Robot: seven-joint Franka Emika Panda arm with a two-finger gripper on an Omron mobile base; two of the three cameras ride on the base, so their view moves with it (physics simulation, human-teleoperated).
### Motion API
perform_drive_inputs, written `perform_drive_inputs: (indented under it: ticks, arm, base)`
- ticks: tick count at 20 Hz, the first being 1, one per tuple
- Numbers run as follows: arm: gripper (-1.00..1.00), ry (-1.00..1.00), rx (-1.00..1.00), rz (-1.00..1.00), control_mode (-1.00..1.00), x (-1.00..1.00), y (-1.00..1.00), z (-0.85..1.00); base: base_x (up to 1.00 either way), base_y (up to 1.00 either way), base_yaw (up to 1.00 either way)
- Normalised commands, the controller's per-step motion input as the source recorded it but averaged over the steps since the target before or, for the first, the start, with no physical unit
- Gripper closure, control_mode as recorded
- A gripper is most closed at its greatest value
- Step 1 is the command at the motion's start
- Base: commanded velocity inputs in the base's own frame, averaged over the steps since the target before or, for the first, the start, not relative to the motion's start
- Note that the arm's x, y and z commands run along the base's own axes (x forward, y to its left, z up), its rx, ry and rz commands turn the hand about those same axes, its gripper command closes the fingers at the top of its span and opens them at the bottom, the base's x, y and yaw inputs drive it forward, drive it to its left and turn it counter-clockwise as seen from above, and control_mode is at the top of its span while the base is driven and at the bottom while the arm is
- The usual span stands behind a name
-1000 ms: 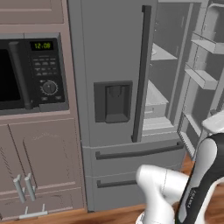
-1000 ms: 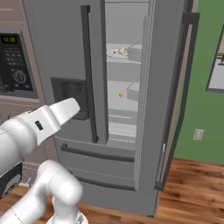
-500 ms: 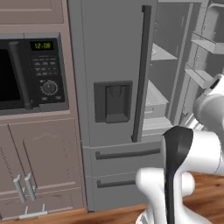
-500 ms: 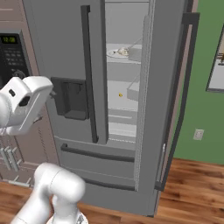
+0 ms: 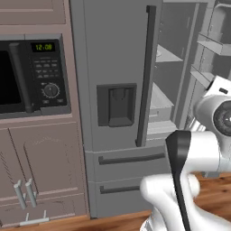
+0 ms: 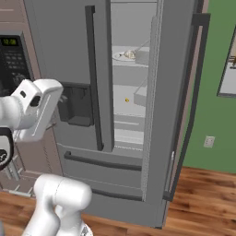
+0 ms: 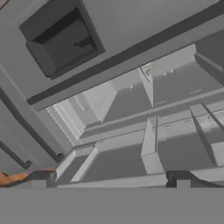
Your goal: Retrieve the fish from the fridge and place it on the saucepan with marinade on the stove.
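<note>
The fridge (image 5: 113, 58) stands straight ahead, its left door shut and its right door (image 6: 177, 92) swung open. On an upper shelf inside, the fish (image 6: 131, 54) is a small pale lump lying on a white plate (image 6: 120, 56). In the hand view my gripper (image 7: 110, 179) is open with nothing between its fingertips (image 7: 41, 177). It looks slantwise at the fridge (image 7: 131, 26), its dispenser recess (image 7: 63, 41) and the open shelves (image 7: 175, 83), well short of them. The saucepan, marinade and stove are out of view.
A black-fronted microwave (image 5: 31, 76) sits in the cabinets left of the fridge, with cupboard doors (image 5: 40, 167) below it. Inside the fridge are a grey box (image 6: 140, 97) and a yellow speck (image 6: 127, 99). Wooden floor (image 6: 203, 193) and a green wall (image 6: 216, 115) lie to the right.
The arm has folded back and swung: its forearm still reaches up toward the fridge, and the hand has turned in front of the dispenser side. The jaws stayed open. The base has not moved.
</note>
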Motion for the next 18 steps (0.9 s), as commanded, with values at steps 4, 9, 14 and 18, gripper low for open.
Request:
perform_drive_inputs:
  ticks: [4, 9, 14, 18]
  arm:
    - [-1.00, -0.04, 0.00, 0.00, -1.00, 0.11, -0.35, 0.00]
    - [-1.00, 0.07, 0.00, 0.00, -1.00, 0.43, -0.34, 0.00]
    - [-1.00, 0.11, 0.00, 0.00, -1.00, 0.59, -0.23, 0.00]
    - [-1.00, 0.03, -0.02, 0.00, -1.00, 0.50, -0.01, -0.06]
  base:
    - [0.00, 0.00, 0.00]
    - [0.00, 0.00, 0.00]
    - [0.00, 0.00, 0.00]
    - [0.00, 0.00, 0.00]
